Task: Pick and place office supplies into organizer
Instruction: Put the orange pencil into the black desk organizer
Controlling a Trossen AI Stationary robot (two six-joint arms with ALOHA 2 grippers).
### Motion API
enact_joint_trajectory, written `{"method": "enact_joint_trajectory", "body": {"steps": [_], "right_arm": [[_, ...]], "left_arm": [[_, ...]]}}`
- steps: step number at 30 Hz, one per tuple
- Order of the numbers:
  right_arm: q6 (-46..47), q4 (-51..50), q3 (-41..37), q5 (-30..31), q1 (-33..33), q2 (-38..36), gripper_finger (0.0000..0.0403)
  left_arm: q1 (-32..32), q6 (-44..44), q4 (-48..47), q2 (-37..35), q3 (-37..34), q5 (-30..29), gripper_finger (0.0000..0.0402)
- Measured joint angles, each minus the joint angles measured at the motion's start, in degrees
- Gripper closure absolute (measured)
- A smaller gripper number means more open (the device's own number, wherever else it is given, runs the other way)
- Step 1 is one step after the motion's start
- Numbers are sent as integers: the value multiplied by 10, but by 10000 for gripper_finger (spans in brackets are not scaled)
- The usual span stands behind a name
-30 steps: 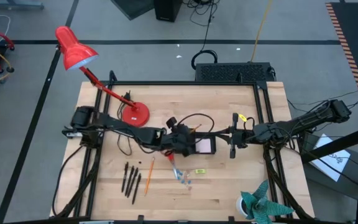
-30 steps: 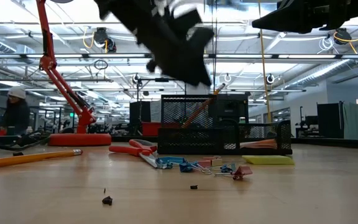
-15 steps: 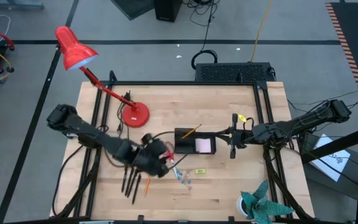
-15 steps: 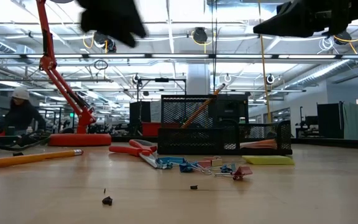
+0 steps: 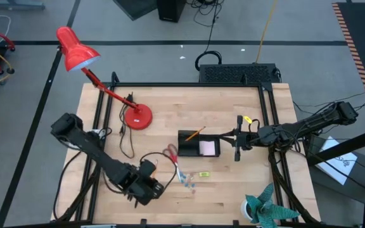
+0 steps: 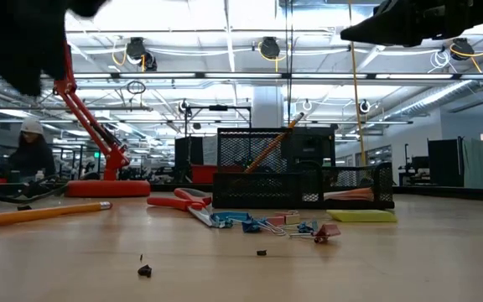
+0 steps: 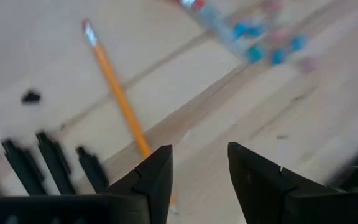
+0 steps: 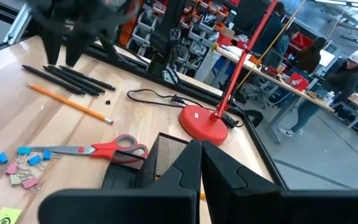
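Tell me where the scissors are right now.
In the high view the scissors lie flat on the table, just left of the organizer, with the clips near their blade tips.

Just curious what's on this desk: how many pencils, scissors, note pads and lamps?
Orange wooden pencils: 2 (one in the black mesh tray)
Red-handled scissors: 1
Pale pink square note pad: 1
Red desk lamp: 1
Total: 5

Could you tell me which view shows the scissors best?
The right wrist view: the scissors lie whole, red handles and blades clear. The high view shows them small; the low view shows them edge-on; the left wrist view misses them.
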Motion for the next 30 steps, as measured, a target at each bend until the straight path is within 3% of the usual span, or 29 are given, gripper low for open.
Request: {"method": "enact_joint_trajectory", "body": {"steps": [7, 14, 30], "right_arm": [[0, 0, 0, 0, 0, 0, 399], [0, -1, 0, 0, 0, 0, 399], [-2, -1, 0, 0, 0, 0, 399]], "left_arm": [[37, -12, -1, 67, -1, 82, 238], [76, 30, -8, 69, 0, 112, 227], [117, 93, -36, 69, 0, 98, 227]]}}
